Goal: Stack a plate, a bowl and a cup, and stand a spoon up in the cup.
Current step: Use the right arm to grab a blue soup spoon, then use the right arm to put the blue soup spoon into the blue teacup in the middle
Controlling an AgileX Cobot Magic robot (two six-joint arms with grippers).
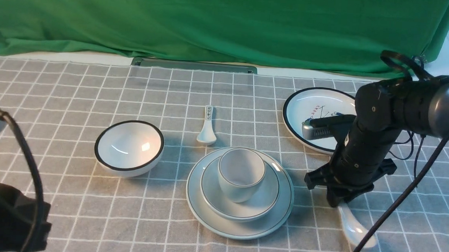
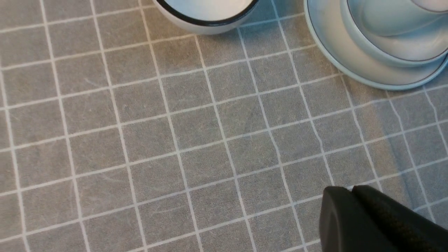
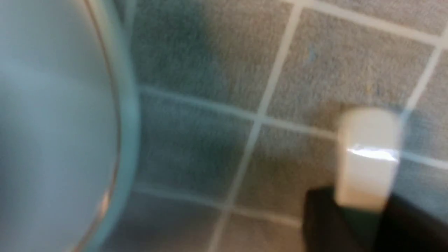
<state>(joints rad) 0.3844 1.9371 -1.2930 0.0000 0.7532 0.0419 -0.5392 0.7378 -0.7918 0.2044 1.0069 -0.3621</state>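
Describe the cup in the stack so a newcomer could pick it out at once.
On the grey checked tablecloth, find the large pale grey plate with a wide pale grey bowl nested on it. The pale grey-green, handleless tapered ceramic cup stands upright in that bowl. Its thin faint rim line sets it apart from the white bowl with a thick black rim.

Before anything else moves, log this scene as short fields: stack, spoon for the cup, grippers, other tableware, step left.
stack: cup upright in the bowl, bowl on the plate
spoon for the cup: plain white spoon, handle between the right gripper's fingers, outside the cup
left gripper: shut, away from the stack
other tableware: black-rimmed bowl, left of the stack; small spoon, behind the stack; black-rimmed plate, behind and right of the stack
step left: stand the plain spoon in the cup
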